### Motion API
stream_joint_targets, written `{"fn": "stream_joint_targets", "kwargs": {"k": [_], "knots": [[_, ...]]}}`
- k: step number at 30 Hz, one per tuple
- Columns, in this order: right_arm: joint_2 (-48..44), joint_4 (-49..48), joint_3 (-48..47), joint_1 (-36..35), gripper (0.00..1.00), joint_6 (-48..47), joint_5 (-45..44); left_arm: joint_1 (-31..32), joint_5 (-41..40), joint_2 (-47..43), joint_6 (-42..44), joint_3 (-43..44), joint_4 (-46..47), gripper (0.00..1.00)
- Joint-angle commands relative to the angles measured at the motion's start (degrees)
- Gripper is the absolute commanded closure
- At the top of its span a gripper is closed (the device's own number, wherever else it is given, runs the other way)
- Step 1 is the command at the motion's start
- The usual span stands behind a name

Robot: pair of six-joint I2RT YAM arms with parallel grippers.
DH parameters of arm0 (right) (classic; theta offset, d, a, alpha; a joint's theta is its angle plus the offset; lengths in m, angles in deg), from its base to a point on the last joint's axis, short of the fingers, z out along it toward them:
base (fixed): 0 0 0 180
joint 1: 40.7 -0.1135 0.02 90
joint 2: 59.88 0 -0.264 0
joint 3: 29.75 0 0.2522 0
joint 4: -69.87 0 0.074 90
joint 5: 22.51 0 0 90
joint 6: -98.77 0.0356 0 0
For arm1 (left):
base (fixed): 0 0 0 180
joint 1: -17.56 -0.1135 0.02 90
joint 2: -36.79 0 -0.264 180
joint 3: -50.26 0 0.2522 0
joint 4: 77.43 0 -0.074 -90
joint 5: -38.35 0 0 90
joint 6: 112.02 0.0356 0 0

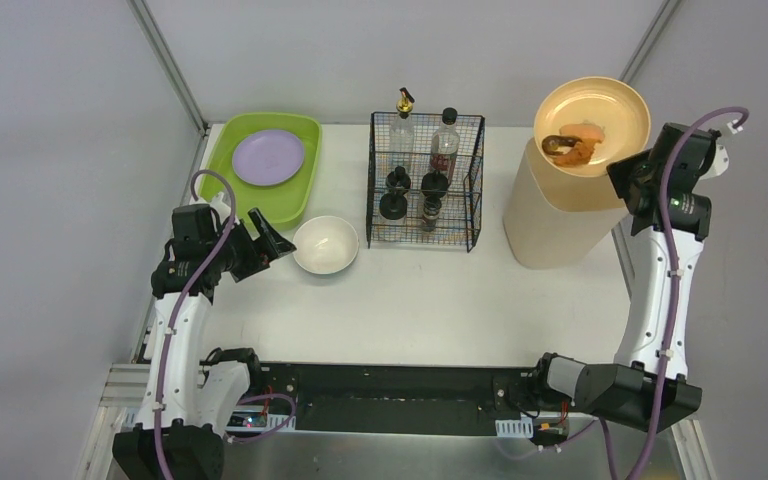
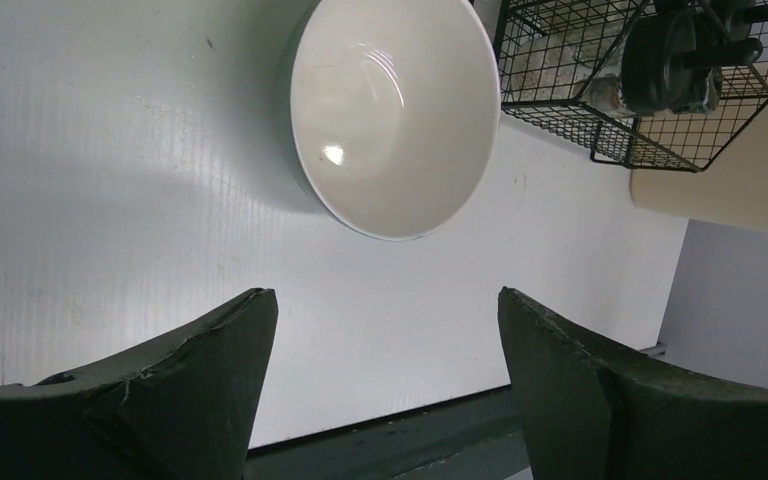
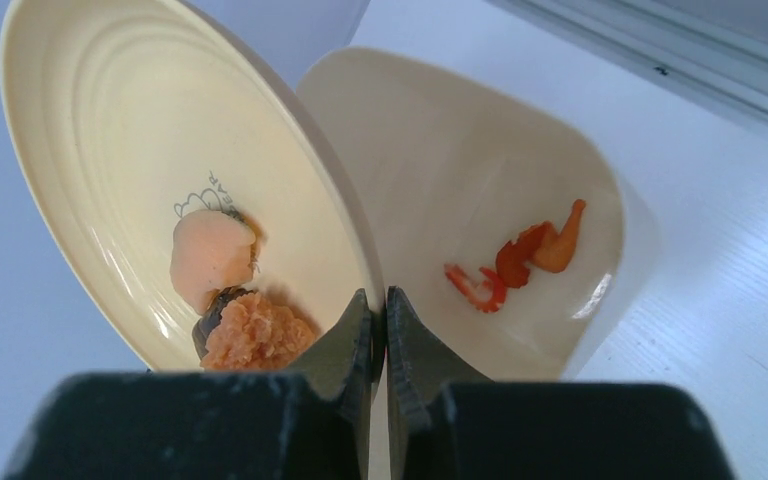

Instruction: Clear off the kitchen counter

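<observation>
Top external: kitchen counter [image 1: 440, 300] is the white top filling the middle of the view, w/ the black-and-metal rail along its near edge btwn the two arm bases. On it, from the left: green tray [image 1: 307, 188] at the back-left corner w/ a purple plate [image 1: 268, 157] inside; white bowl [image 1: 325, 243] just beside the tray's near-right corner; black wire basket [image 1: 475, 180] at back centre holding bottles [image 1: 446, 140]; tall beige bin [image 1: 550, 225] at back right.

L gripper [image 1: 278, 238] hovers well above the counter near the bowl's left side, not touching it. R gripper [image 1: 622, 170] is up at the bin's top, on the rim of a yellow plate [image 1: 600, 115] that is tilted over the bin mouth, food [image 1: 572, 147] lying at its low edge.

Left wrist adds what the top view can't: L gripper [image 2: 382, 295] has its jaws wide apart w/ nothing btwn them but bare counter [image 2: 110, 200]; the bowl [image 2: 395, 110] is ahead and looks empty; a basket [image 2: 580, 120] corner shows at upper right.

Right wrist only: R gripper [image 3: 380, 300] has its jaws pinched together on the plate [image 3: 140, 130] rim. Food [image 3: 230, 300] reads as a pale pink piece, an orange crumbly lump and a dark bit. Inside the bin [image 3: 440, 160] lie red-orange scraps [image 3: 515, 260], which the plate hides from above.
</observation>
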Motion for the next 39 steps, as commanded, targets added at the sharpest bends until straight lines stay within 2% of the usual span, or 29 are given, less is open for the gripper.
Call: {"fn": "stream_joint_targets", "kwargs": {"k": [1,9,16,21,31,36,39], "knots": [[-1.2,-3.4,-1.4,1.6,1.0,0.1,-5.5,0.7,1.5,-1.1,-0.4,-0.6,1.4,0.16],[-5.9,-9.8,7.6,1.4,1.0,-2.9,-14.3,1.8,2.1,-1.1,-0.4,-0.7,1.5,0.16],[-6.4,-13.0,8.5,-2.4,1.0,-10.1,-21.5,2.1,2.4,-1.6,-0.6,-0.7,1.6,0.16],[-8.6,-22.1,13.6,-6.8,1.0,-20.0,-26.9,3.3,2.8,-1.6,-0.5,-0.6,1.6,0.16],[-10.4,-29.9,16.5,-10.5,1.0,-34.0,-33.7,4.7,2.7,-2.8,-0.2,-0.7,1.6,0.16],[-11.1,-37.4,17.8,-14.3,1.0,-46.6,-37.5,5.2,2.3,-4.0,0.0,-0.7,1.6,0.16],[-11.7,-45.6,20.1,-17.6,1.0,-55.2,-40.8,5.3,2.4,-4.0,0.0,-0.7,1.6,0.16]]}}
